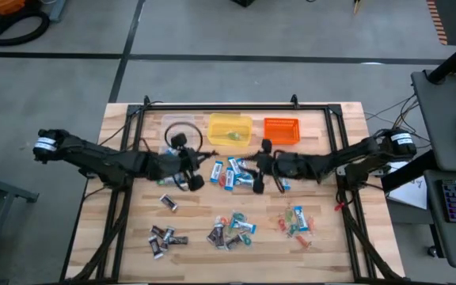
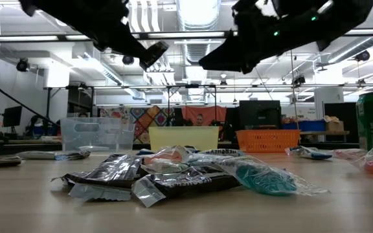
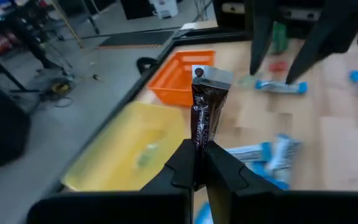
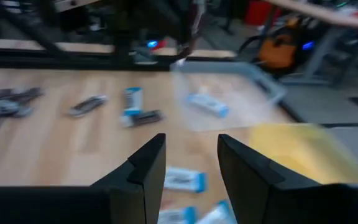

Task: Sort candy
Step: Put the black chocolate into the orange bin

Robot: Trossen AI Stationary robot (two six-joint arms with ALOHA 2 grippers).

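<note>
One dark brown candy upright in left pincer.

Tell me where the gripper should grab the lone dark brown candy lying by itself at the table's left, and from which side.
Judging by the high view, take the dark brown candy across its narrow middle, coming straight down from above. It lies flat on the table, slanted, with bare wood all around it, so fingers should fit either side of its short width.

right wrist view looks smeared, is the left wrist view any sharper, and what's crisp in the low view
Right wrist view: table and blue-and-white candy motion-blurred. Left wrist view: dark brown candy in the left pincer fairly sharp, yellow tub soft. Low view: near wrappers crisp, arms backlit silhouettes.
</note>
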